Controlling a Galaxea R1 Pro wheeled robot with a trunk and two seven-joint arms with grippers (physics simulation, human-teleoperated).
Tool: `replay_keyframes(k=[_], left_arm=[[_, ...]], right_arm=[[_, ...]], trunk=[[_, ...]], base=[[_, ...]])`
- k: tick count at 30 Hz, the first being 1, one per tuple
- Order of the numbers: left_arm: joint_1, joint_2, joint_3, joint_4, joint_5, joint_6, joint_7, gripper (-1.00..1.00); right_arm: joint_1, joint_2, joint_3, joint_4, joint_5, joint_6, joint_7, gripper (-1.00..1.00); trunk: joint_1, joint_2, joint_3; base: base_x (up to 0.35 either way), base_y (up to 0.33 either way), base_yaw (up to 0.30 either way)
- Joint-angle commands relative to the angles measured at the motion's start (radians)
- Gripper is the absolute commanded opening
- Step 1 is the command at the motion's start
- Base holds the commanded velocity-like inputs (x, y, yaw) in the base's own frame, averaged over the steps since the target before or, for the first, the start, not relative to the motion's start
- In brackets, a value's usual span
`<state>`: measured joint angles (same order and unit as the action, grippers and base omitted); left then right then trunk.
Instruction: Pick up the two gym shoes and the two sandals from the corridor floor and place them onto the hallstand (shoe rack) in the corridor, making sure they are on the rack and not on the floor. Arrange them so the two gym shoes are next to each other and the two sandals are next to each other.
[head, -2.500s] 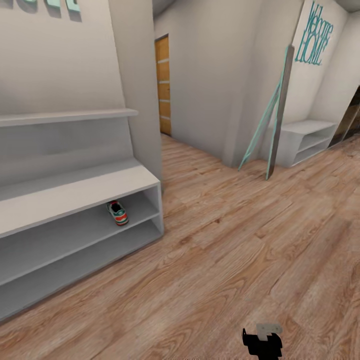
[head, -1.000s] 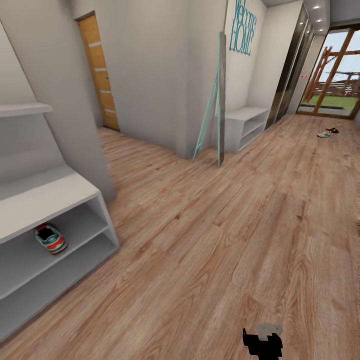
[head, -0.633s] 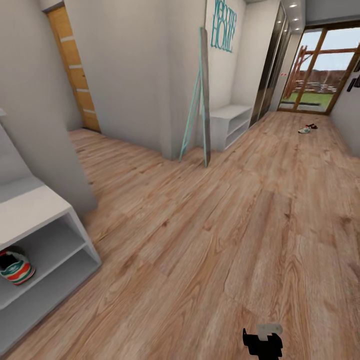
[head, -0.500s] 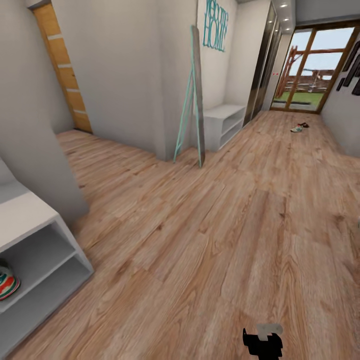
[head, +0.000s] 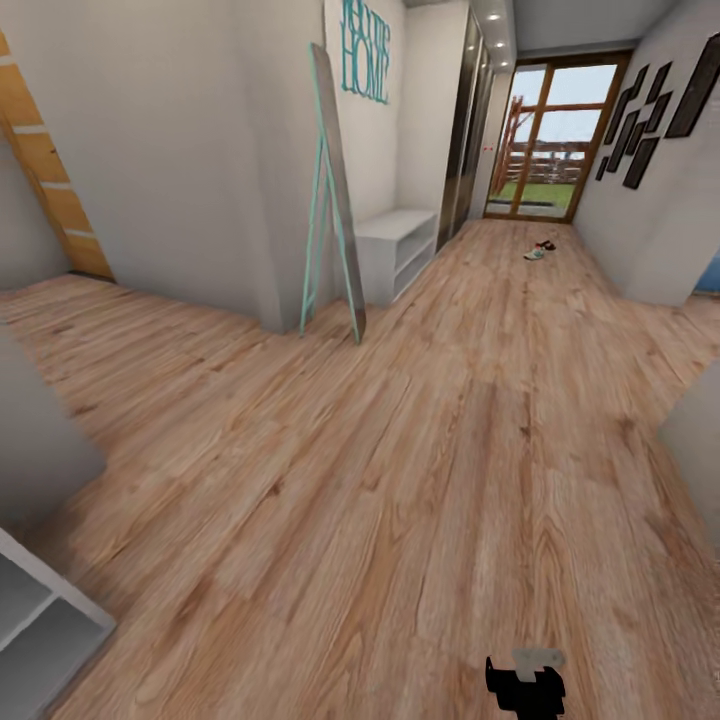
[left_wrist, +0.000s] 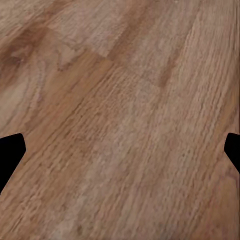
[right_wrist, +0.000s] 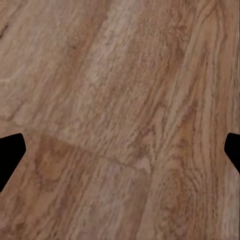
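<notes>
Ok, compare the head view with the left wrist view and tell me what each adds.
Head view alone: the corridor ahead, a leaning mirror, a white bench, a glass door, and distant shoes on the floor, too small to identify, plus a hallstand corner. Left wrist view alone: the left gripper with dark fingers spread wide, nothing between them. Both share the wood-plank floor.

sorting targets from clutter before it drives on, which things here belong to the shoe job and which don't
Job:
gym shoe far down the corridor floor
dark item beside it, maybe a sandal
hallstand corner

Not job:
leaning mirror
small white bench
wall frames
glass door
</notes>
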<state>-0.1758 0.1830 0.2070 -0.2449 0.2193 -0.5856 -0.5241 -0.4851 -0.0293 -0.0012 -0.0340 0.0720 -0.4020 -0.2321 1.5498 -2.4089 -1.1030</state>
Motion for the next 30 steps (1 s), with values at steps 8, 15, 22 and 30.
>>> replay_keyframes(k=[8, 15, 22, 30], left_arm=[[0.000, 0.000, 0.002, 0.001, 0.009, 0.001, -0.010, 1.00], [-0.001, 0.000, 0.002, 0.001, 0.009, 0.001, -0.009, 1.00], [0.000, 0.001, 0.003, 0.000, 0.009, 0.002, -0.008, 1.00], [-0.001, 0.001, 0.003, 0.000, 0.010, 0.003, 0.007, 1.00]], right_arm=[[0.003, 0.000, 0.000, 0.001, 0.008, -0.001, -0.006, 1.00], [0.003, 0.000, 0.000, 0.001, 0.008, -0.001, -0.006, 1.00], [0.004, 0.002, 0.001, 0.001, 0.008, -0.001, -0.006, 1.00], [0.007, 0.005, 0.001, 0.002, 0.010, -0.001, -0.005, 1.00]], trunk=[[0.000, 0.000, 0.006], [0.000, 0.000, 0.013], [0.000, 0.000, 0.019], [0.000, 0.000, 0.027]], base=[[0.338, 0.000, -0.273], [0.339, 0.000, -0.268], [0.338, 0.000, -0.266], [0.338, 0.000, -0.258]])
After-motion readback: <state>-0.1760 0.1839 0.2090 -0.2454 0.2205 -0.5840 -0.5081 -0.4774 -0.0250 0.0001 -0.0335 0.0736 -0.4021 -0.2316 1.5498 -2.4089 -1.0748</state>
